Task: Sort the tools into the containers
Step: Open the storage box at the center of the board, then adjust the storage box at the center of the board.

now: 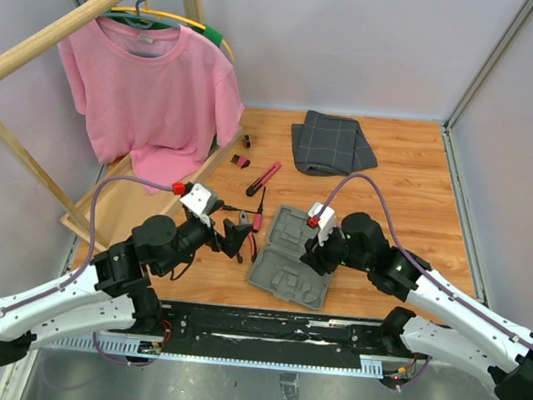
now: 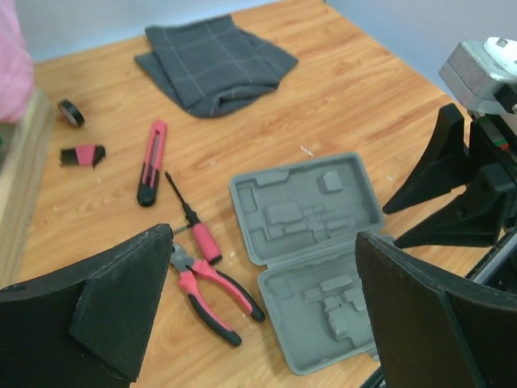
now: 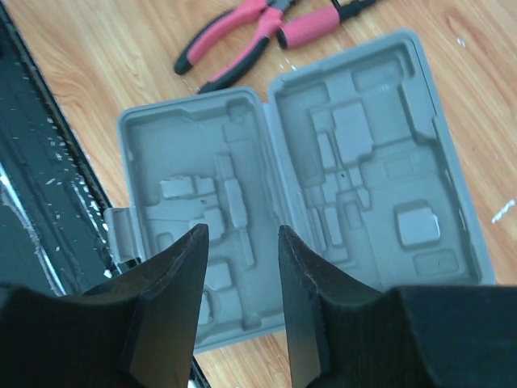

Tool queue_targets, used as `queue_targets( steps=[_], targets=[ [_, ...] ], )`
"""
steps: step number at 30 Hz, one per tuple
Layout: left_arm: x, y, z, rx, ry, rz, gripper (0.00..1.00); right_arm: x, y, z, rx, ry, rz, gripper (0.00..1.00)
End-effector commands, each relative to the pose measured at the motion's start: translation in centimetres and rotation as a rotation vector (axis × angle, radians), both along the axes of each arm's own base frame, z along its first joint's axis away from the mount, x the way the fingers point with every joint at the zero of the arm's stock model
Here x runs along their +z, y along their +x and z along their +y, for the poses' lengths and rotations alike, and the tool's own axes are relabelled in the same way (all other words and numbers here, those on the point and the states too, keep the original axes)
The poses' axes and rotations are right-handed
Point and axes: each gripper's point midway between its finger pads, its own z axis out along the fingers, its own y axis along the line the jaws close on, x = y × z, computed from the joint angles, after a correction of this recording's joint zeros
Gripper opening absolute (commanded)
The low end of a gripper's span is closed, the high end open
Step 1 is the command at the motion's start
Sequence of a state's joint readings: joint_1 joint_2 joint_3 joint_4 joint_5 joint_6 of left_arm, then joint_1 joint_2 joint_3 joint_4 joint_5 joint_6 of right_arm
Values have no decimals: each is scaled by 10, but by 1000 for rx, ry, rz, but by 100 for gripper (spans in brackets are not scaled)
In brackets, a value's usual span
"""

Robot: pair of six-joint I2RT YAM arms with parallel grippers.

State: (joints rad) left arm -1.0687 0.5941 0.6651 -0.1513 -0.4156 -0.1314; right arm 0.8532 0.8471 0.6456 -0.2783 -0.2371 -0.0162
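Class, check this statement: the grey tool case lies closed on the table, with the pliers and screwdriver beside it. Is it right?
No: the tool case lies open, both halves empty, as the right wrist view shows. The pliers and screwdriver do lie beside it.

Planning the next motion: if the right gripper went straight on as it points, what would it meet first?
Most likely the open grey tool case, near its hinge; its moulded tray lies straight beyond the right gripper, jaws open. Depth is unclear.
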Motion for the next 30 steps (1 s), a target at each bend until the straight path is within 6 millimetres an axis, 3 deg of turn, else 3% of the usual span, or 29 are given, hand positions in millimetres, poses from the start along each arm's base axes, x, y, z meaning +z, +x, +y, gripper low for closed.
queue_targets(
  steps=[1, 5, 12, 16, 21, 26, 30],
  targets=[
    [-13, -2, -8, 18, -28, 138, 99, -16, 11, -12, -148, -34, 21, 43],
    [-27, -16, -30, -64, -63, 275, 99, -27, 22, -22, -252, -75, 31, 45],
    [-59, -23, -39, -18, -92, 479, 99, -44, 21, -21, -263, -95, 66, 52],
    [-63, -23, -30, 63, -162, 557, 99, -51, 19, -21, -267, -104, 92, 56],
    [-49, -25, -29, 52, -222, 559, 99, -58, 19, -24, -323, -113, 140, 62],
    [-49, -16, -33, -29, -159, 560, 99, -63, 19, -26, -354, -159, 185, 65],
    [-73, 14, -8, 175, -98, 599, 99, -71, 20, -28, -317, -245, 185, 66]
  ],
)
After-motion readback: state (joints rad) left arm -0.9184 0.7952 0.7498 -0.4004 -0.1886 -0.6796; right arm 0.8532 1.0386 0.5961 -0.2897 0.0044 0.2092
